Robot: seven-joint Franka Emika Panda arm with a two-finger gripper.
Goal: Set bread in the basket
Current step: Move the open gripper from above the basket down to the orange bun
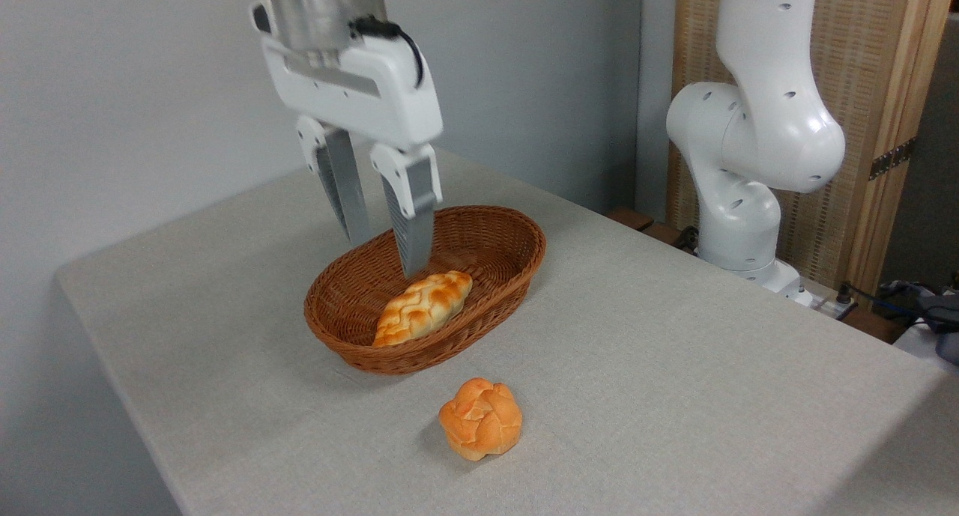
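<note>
one robot arm (749, 126), one gripper (386, 254), one basket (517, 235) and two pieces of bread are seen on a single table (674, 366) covered in pale grey cloth. the gripper is held above the basket's rear half, its two grey fingers (413, 216) pointed downward and set a moderate gap apart, with nothing gripped between them. the tip of the nearer finger is seen just above the far end of the braided loaf (423, 306); whether it touches the crust cannot be told from this angle. that loaf, long and oval with a pale lattice top, is laid inside the brown woven basket, tilted against the near wall. the bread (481, 417), a small round knotted bun with an orange-golden crust, is left on the cloth in front of the basket, near it but apart from it, and well apart from the gripper. the top of the gripper's mount is cut off by the upper edge of the frame, so its link to the white arm at the right is not shown. the arm's upper part is likewise cut off, and its base is partly hidden behind the table's far edge. the basket floor beneath the loaf is hidden. at the far right edge, dark cables and a grey object are seen only in part and are hard to make out.
</note>
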